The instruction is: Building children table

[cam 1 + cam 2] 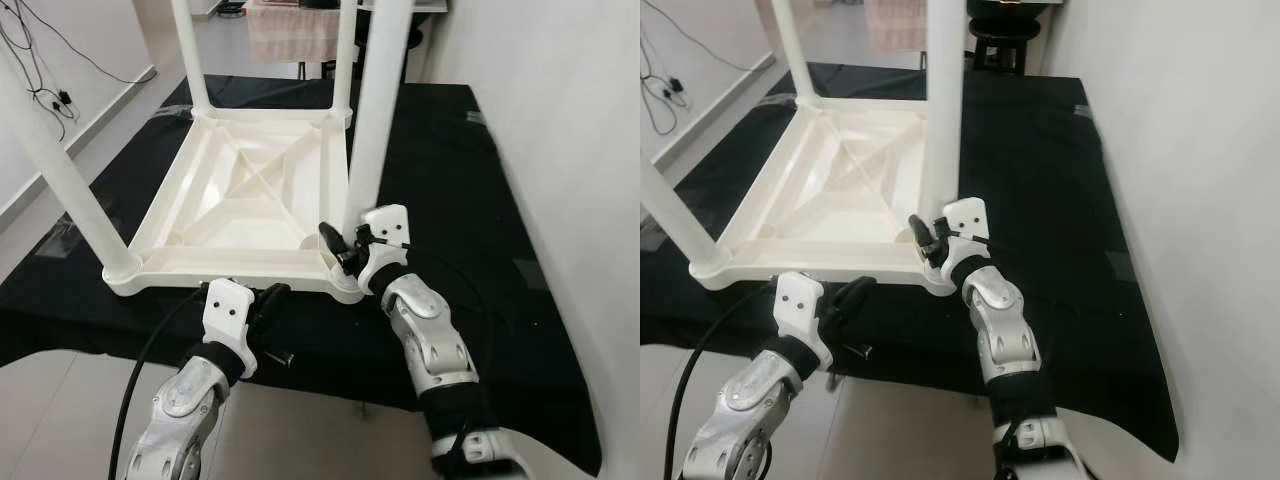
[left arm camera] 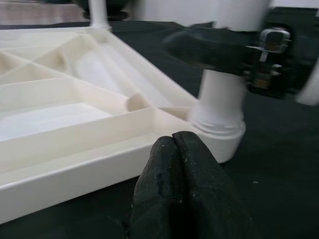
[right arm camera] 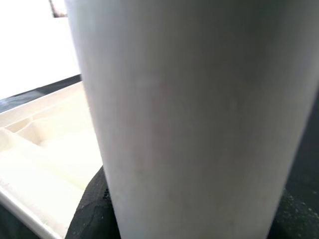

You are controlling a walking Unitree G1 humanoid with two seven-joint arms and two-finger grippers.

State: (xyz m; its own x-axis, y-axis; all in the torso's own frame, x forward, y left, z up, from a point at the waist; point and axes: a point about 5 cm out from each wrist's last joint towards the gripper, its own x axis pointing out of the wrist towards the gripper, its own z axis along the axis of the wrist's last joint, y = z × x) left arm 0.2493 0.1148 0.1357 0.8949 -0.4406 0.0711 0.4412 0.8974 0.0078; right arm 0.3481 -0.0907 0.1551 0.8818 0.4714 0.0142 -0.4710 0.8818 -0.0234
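Note:
A white children's table top (image 1: 230, 276) lies upside down on a black-covered surface (image 1: 470, 200), with its legs pointing up. The near right leg (image 1: 375, 130) stands in its corner socket (image 2: 219, 130). My right gripper (image 1: 345, 250) is shut on this leg just above the socket, and the leg (image 3: 199, 109) sits right between its fingers in the right wrist view. My left gripper (image 1: 272, 300) is shut with nothing in it. It hovers just in front of the table top's near rim, its fingertips (image 2: 174, 149) a short way from the socket.
Three other legs stand up: near left (image 1: 60, 170), far left (image 1: 190, 55), far right (image 1: 345, 60). A white wall (image 1: 570, 120) runs close along the right. Cables (image 1: 45, 90) hang on the left wall. The black surface's front edge is just under my arms.

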